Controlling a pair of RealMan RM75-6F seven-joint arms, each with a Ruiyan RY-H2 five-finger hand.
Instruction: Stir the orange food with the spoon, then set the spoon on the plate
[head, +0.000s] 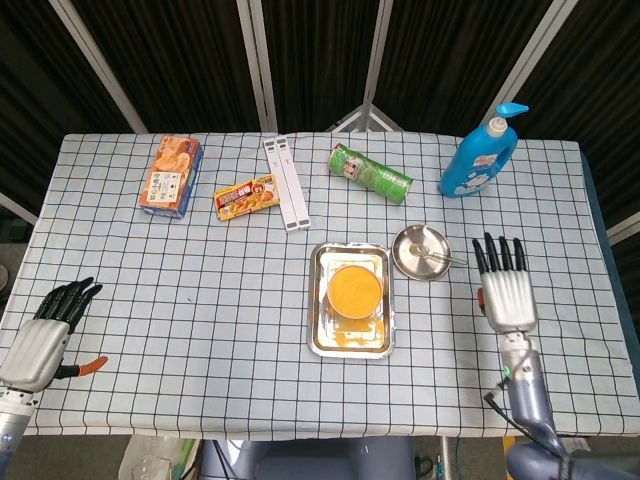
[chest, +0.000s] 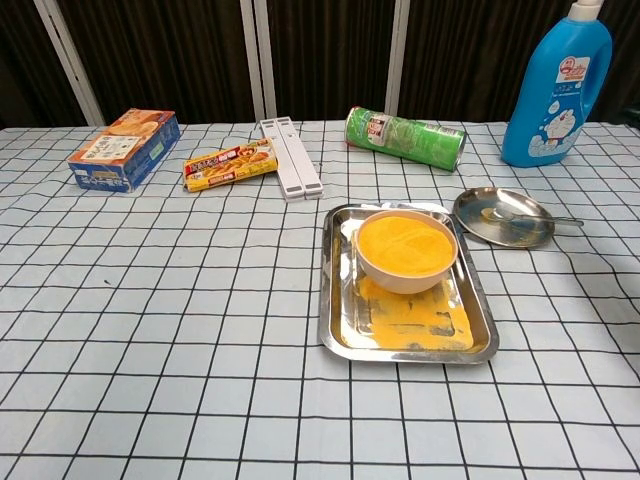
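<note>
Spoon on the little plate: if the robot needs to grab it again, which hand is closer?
Right. The right hand hangs open just beside the plate holding the spoon; the left hand sits at the table's near left corner.

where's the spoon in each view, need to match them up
Head view: the spoon lies on the round metal plate, right of centre, handle pointing right.
Chest view: the spoon lies on the same plate, right of centre, handle overhanging its right rim.
Shared landmark: the blue bottle stands behind the plate in both.
</note>
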